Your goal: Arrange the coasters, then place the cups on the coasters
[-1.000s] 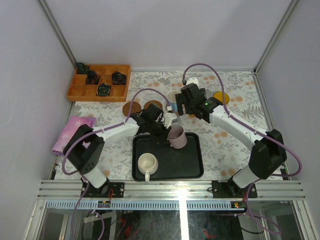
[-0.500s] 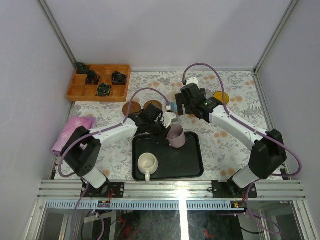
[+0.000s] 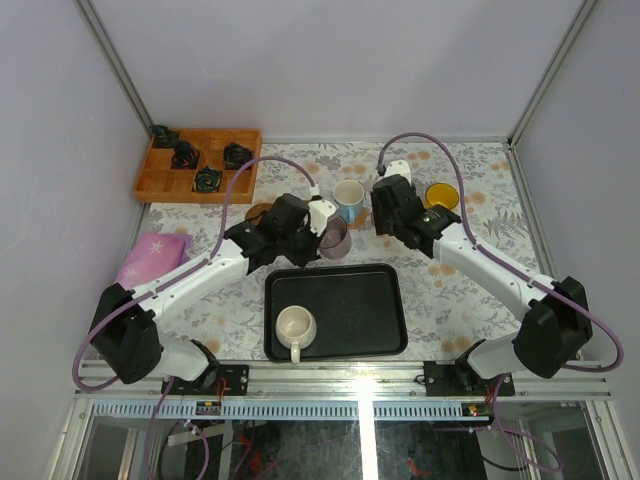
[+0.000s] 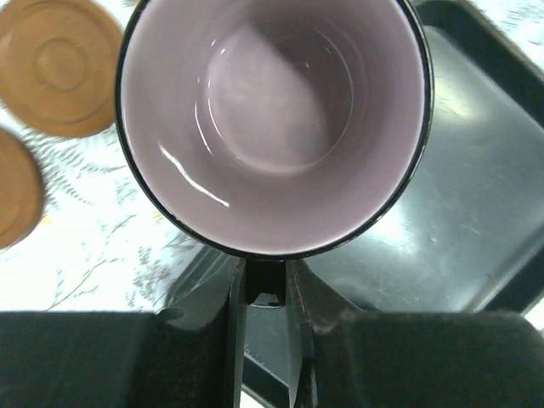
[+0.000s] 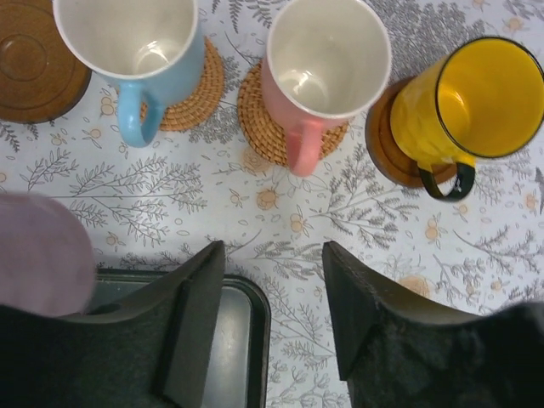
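Top view: we see the left gripper clamped on the mauve cup, just past the far edge of the tray. The cup is lifted clear of the table. The cream cup stands in the tray's near left corner. The blue cup and yellow cup sit toward the table's far edge, with the right arm covering the stretch between them. The box is at the far left corner and the pink cloth is by the left edge.

Right wrist view fills that gap: the pink cup stands between blue and yellow on a woven coaster. The blue cup sits on another. The yellow cup sits on a brown coaster, and a bare one lies left of the blue cup. The right gripper has its jaws apart with nothing between them, past the tray's far edge.

Left wrist view only: the jaws pinch the mauve cup's black handle, with two bare brown coasters on the table to its left.
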`<state>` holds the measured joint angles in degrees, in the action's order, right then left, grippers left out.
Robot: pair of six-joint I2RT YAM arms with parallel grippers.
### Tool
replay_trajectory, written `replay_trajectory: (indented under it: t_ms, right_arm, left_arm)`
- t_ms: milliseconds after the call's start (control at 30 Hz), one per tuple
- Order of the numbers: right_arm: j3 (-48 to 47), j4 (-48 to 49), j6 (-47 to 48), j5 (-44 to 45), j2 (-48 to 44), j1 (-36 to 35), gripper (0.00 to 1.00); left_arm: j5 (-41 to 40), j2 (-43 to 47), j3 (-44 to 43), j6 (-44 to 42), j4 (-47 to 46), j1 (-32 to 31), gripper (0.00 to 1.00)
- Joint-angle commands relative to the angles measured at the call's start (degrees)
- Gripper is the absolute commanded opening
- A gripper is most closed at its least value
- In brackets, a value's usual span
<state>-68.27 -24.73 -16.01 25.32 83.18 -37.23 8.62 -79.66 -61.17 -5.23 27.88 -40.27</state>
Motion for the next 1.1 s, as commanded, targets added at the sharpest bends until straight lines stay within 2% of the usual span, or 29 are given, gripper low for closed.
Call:
replay_trajectory:
  t_ms: [0, 67, 200, 467, 667, 1067]
  right_arm:
    - [2.56, 0.32, -1.84, 5.16, -5.64, -0.03, 0.50]
    - [3.88, 0.05, -3.01, 6.45, -6.87, -0.03, 0.46]
    - [5.15, -0.60, -5.56, 8.99, -8.42, -0.03, 0.45]
    - [5.48, -0.92, -7.79, 13.09, -10.73, 0.06, 0.42]
    - [5.23, -1.69, -8.59, 13.08, -11.40, 0.06, 0.41]
    - [4.36, -1.99, -8.06, 12.61, -10.78, 0.05, 0.42]
  left_arm:
    - [-16.65, 0.12, -5.14, 4.87, -0.81, 0.64, 0.00]
    - [-22.32, -2.15, -7.38, 6.09, -0.28, 0.99, 0.00]
    - [-29.22, -8.72, -13.00, 8.32, 1.79, 2.33, 0.00]
    - [-27.64, -19.95, -19.67, 16.50, -0.40, 8.08, 0.00]
    - [-28.91, -26.93, -27.37, 19.25, 3.41, 8.88, 0.00]
    - [-26.70, -31.60, -30.37, 24.24, 8.15, 9.25, 0.00]
